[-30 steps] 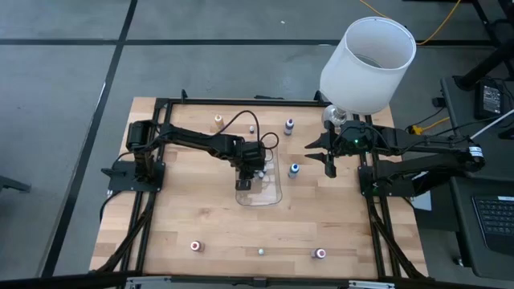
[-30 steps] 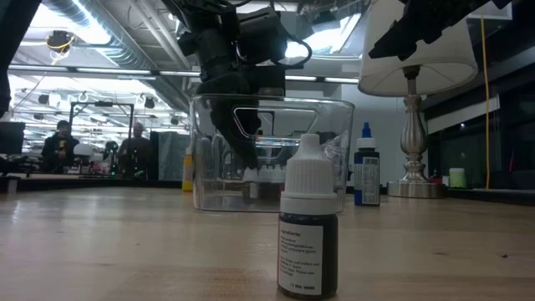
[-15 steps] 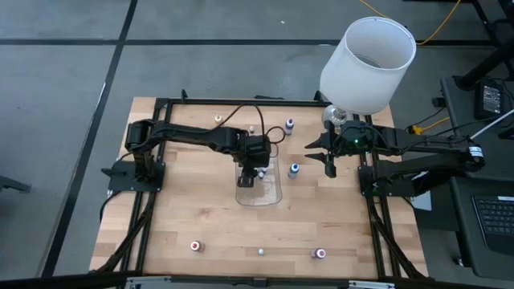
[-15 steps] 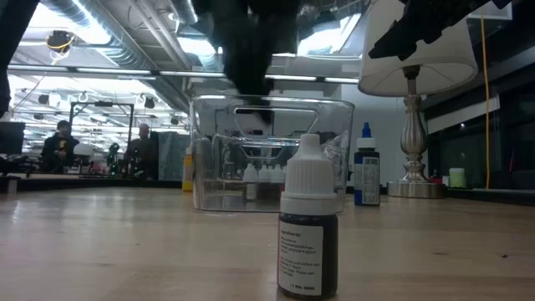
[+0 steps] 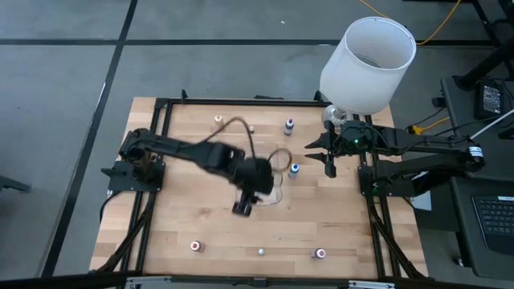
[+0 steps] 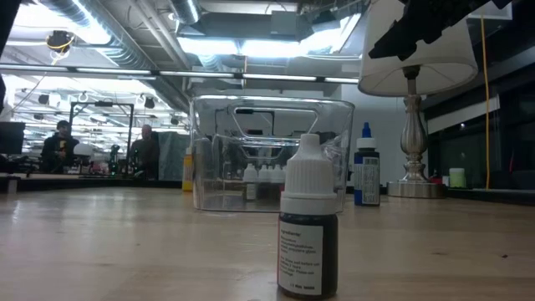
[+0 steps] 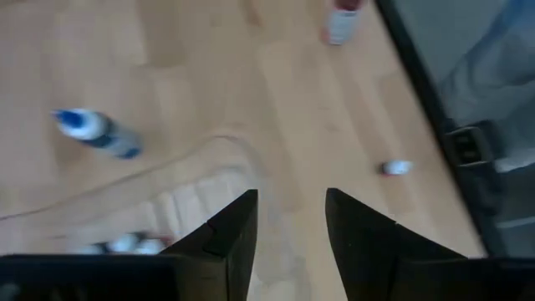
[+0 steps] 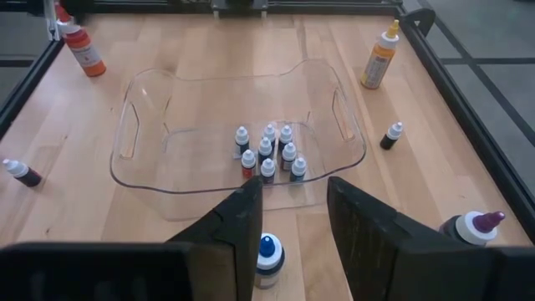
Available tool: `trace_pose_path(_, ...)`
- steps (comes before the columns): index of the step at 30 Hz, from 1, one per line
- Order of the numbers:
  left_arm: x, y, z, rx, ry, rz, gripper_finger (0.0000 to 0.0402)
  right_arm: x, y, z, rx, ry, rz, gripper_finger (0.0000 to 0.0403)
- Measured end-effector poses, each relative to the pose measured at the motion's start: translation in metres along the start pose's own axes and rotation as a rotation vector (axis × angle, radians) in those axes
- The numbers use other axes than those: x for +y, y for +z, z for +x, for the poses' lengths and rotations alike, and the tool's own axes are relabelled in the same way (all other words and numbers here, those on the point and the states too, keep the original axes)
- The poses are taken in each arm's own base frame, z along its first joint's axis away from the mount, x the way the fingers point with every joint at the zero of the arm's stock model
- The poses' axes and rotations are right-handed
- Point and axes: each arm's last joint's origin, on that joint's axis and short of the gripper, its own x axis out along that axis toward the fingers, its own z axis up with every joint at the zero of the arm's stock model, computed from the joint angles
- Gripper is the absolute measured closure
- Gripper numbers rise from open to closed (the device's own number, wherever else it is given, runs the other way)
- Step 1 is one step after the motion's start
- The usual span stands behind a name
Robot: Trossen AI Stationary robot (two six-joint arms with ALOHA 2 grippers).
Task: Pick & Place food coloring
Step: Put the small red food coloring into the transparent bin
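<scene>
Several tiny food coloring bottles [image 8: 267,155] stand clustered on the floor of the clear tray [image 8: 142,176]; they also show through the tray's wall [image 6: 261,174]. Others stand singly on the table: a blue-capped one [image 5: 295,168], an orange one [image 8: 380,54], a red one [image 8: 84,46] and a dark one [image 6: 308,230] at the near edge. My left gripper [image 5: 242,209] hovers open above the tray's near side, with nothing between its fingers [image 7: 291,226]. My right gripper [image 5: 328,167] waits open at the table's right side, facing the tray, with the blue-capped bottle [image 8: 267,255] just ahead of it.
A big white lampshade [image 5: 368,60] on a metal lamp stem [image 6: 411,142] stands at the far right corner. More bottles stand near the near edge [image 5: 195,246] [image 5: 320,254] and the far edge [image 5: 289,125]. A black frame [image 5: 241,102] borders the table. People show in the room behind [image 6: 58,142].
My left gripper has risen out of the tray, leaving the low view, and swung toward the table's near edge, turning as it went. The cluster of bottles in the tray, hidden behind it before, now shows. My right arm has kept still.
</scene>
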Motion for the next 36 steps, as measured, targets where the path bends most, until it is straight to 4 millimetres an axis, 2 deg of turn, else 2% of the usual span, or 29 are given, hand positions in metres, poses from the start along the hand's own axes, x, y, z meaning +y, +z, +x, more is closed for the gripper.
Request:
trace_pose_path(8, -0.079, -0.005, 0.012, 0.026, 0.010, -0.094, 0.0261, 0.000, 0.000, 0.000, 0.000, 0.000, 0.001, 0.0265)
trace_pose_path(12, -0.105, -0.009, 0.020, 0.031, 0.044, -0.121, 0.0260, 0.000, 0.000, 0.000, 0.000, 0.000, 0.000, 0.0265)
trace_pose_path(16, -0.123, -0.015, 0.040, 0.079, 0.056, -0.081, 0.0260, 0.000, 0.000, 0.000, 0.000, 0.000, 0.000, 0.0265)
trace_pose_path(21, -0.138, -0.022, 0.074, 0.163, -0.007, -0.023, 0.0238, 0.000, 0.000, 0.000, 0.000, 0.000, 0.001, 0.0265)
trace_pose_path(28, -0.146, -0.022, 0.112, 0.129, -0.013, 0.137, 0.0187, 0.000, 0.000, 0.000, 0.000, 0.000, 0.000, 0.0265)
trace_pose_path(36, -0.143, -0.024, 0.145, 0.126, -0.057, 0.339, 0.0178, 0.000, 0.000, 0.000, 0.000, 0.000, 0.000, 0.0265)
